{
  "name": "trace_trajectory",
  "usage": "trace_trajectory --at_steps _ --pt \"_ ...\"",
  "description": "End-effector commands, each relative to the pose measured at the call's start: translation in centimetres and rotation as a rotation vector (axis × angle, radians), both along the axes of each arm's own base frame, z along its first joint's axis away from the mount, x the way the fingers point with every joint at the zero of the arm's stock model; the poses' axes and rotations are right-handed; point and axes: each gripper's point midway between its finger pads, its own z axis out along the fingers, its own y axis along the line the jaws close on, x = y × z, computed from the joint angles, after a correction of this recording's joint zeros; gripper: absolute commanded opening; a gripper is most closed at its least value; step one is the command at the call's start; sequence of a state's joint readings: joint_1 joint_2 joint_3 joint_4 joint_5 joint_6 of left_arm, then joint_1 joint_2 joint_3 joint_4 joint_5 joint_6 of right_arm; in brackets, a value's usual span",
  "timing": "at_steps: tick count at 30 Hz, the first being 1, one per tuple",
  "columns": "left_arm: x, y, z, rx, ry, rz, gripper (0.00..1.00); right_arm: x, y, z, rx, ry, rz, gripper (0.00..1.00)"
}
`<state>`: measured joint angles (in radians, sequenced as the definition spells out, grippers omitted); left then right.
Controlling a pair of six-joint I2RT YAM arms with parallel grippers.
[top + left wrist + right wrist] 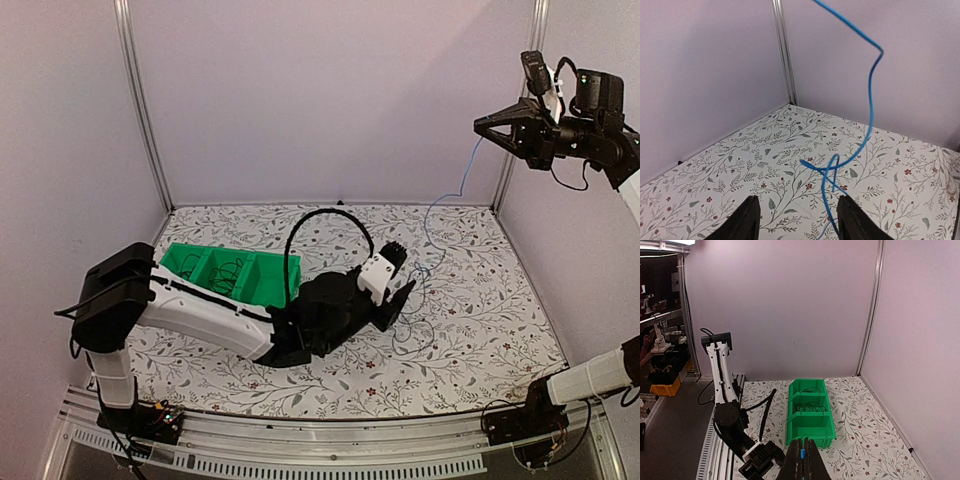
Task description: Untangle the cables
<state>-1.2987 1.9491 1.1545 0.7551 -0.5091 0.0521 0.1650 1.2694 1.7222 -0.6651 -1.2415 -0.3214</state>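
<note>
A thin blue cable (428, 212) hangs from my right gripper (482, 127), which is shut on its end high up at the right wall. In the right wrist view the fingers (796, 460) pinch the blue tip (803, 454). The cable drops to the table and crosses itself in a small loop (832, 167) just ahead of my left gripper (799, 220). That gripper is well above the table, open and empty; the cable runs close by its right finger (852, 220). My left gripper also shows in the top view (405, 272). Thin black cables (811, 407) lie in the green bin.
The green three-compartment bin (262, 287) stands left of centre, beside my left arm; it also shows in the right wrist view (812, 427). The left arm's thick black hose (325, 215) arches over the table. Walls close the back and both sides.
</note>
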Motion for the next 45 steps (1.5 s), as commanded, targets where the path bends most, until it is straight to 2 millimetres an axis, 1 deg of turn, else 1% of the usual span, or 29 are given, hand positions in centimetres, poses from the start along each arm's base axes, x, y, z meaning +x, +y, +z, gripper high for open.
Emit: trace_trajectory --at_steps 1,3,5,6,7,8,10,12,13,15,16,19,21,23,25,27,30,31,33,34,38,42,45 --pt "2.6 -1.0 -1.1 0.005 0.009 -0.014 0.49 -1.2 0.3 0.7 0.02 -0.004 0.049 0.0" --pt "3.6 -1.8 -1.9 -0.003 0.022 -0.027 0.39 -1.8 0.3 1.3 0.029 -0.012 0.065 0.0" --pt "4.6 -2.5 -2.9 -0.022 0.038 -0.038 0.21 -2.6 0.3 2.4 0.04 -0.031 0.085 0.0" --pt "5.2 -2.8 -3.7 -0.03 0.043 -0.045 0.14 -2.9 0.3 2.9 0.044 -0.035 0.095 0.0" --pt "5.7 -2.9 -3.7 -0.054 0.047 -0.048 0.04 -3.3 0.3 3.6 0.049 -0.048 0.107 0.0" --pt "6.4 -3.1 -5.0 -0.063 0.073 -0.041 0.0 -3.7 0.2 4.4 0.054 -0.062 0.113 0.0" --pt "7.4 -3.3 -6.9 -0.068 0.116 -0.032 0.0 -4.5 0.0 6.4 0.063 -0.112 0.114 0.0" --pt "7.6 -3.4 -8.4 -0.068 0.155 -0.038 0.0 -4.8 0.0 8.1 0.074 -0.166 0.112 0.0" --pt "7.5 -3.4 -8.8 -0.066 0.168 -0.042 0.02 -4.7 0.0 8.6 0.081 -0.169 0.109 0.0" --pt "7.0 -2.8 -8.9 -0.076 0.192 -0.042 0.16 -4.2 0.1 9.2 0.092 -0.171 0.115 0.0" --pt "6.7 -2.3 -8.6 -0.085 0.196 -0.039 0.21 -3.8 0.2 9.2 0.098 -0.149 0.119 0.0" --pt "5.8 -0.6 -7.4 -0.107 0.199 -0.025 0.24 -2.1 0.5 8.7 0.103 -0.112 0.132 0.0" --pt "5.2 0.4 -7.0 -0.112 0.211 -0.023 0.26 -0.8 0.8 8.5 0.111 -0.079 0.138 0.0" --pt "4.4 1.4 -6.3 -0.132 0.208 -0.035 0.3 0.0 0.9 8.4 0.121 -0.064 0.136 0.0" --pt "3.5 2.5 -5.2 -0.156 0.194 -0.016 0.37 0.8 1.0 8.1 0.127 -0.053 0.123 0.0" --pt "2.2 3.5 -4.5 -0.155 0.172 -0.015 0.44 1.5 1.1 7.7 0.129 -0.045 0.109 0.0" --pt "-0.4 4.2 -2.5 -0.153 0.091 -0.054 0.5 2.6 1.3 6.5 0.124 -0.014 0.092 0.0" --pt "-1.1 4.4 -1.7 -0.152 0.058 -0.058 0.53 3.0 1.4 6.0 0.122 -0.001 0.083 0.0" --pt "-2.1 4.3 -0.1 -0.151 0.009 -0.069 0.6 3.5 1.6 5.0 0.114 0.021 0.065 0.0" --pt "-2.2 4.2 0.7 -0.145 -0.009 -0.063 0.62 3.6 1.8 4.5 0.107 0.016 0.06 0.0" --pt "-1.6 3.4 3.4 -0.124 -0.059 -0.03 0.64 3.8 2.4 2.8 0.08 0.003 0.044 0.0" --pt "0.0 1.4 4.2 -0.006 -0.141 0.028 0.65 3.2 3.0 1.9 0.068 0.011 0.061 0.0" --pt "0.9 0.0 4.4 0.037 -0.177 0.04 0.65 2.5 3.4 1.5 0.065 0.02 0.077 0.0"
